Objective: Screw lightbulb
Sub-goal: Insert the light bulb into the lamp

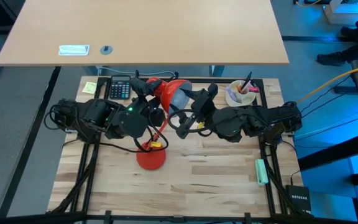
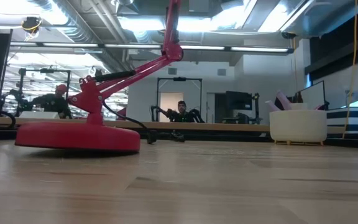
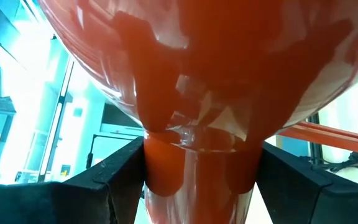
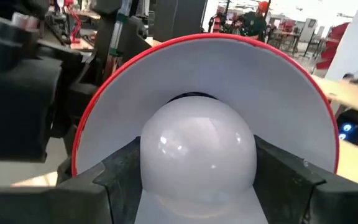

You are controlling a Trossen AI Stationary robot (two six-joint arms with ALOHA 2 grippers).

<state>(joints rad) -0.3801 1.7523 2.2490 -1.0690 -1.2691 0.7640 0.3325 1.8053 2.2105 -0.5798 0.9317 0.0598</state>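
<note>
As left gripper (image 3: 197, 180) steadies lamp (image 1: 166, 92), right gripper (image 4: 197, 180) (jaws closed) grips lightbulb (image 4: 197, 149)

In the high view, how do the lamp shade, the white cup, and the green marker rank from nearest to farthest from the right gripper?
1. Lamp shade: right at the right gripper, which holds the lightbulb in its mouth.
2. White cup: at the table's back edge, on the right arm's side.
3. Green marker: near the table's front right edge, farthest.

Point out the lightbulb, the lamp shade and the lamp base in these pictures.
lightbulb (image 4: 197, 152): right wrist view, middle of its white dome.
lamp shade (image 4: 278, 93): right wrist view, white inner wall.
lamp base (image 2: 73, 137): low view, side of the red disc.
</note>
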